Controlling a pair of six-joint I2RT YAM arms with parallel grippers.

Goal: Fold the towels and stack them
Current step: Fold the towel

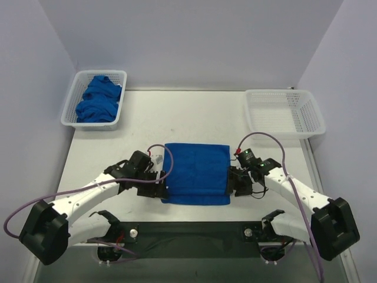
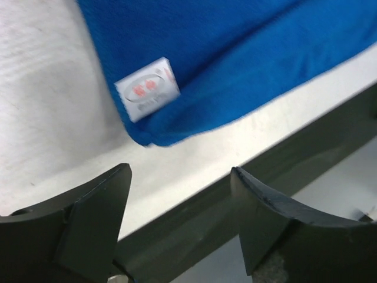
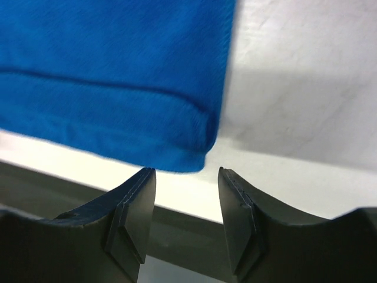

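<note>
The left arm [image 1: 88, 197] reaches low and inward from its base, wrist bent toward the near left corner of a folded towel [image 1: 196, 173]. The left jaws stand wide apart and hold nothing; the towel's corner lies just beyond their tips. The right arm [image 1: 297, 191] mirrors it on the other side, elbow out, wrist at the towel's near right corner. The right jaws are parted more narrowly, also with nothing between them, their tips just short of the cloth's edge [image 3: 194, 159].

The surface [image 1: 194, 115] is a pale, faintly scuffed white top with a dark rail [image 1: 194, 230] along its near edge, closed in by plain lavender-grey walls [image 1: 188, 41]. The folded towel lies flat in the middle of it, close to the near edge, between the two arms.

It is royal-blue soft cloth in a neat rectangle, layers showing at the hem, with a small white tag [image 2: 147, 89] printed in red at its left corner. At the far left, a white plastic mesh basket [image 1: 69, 106] holds more blue towels [image 1: 99, 99], crumpled in a heap. A second mesh basket [image 1: 284, 112] sits at the far right.
</note>
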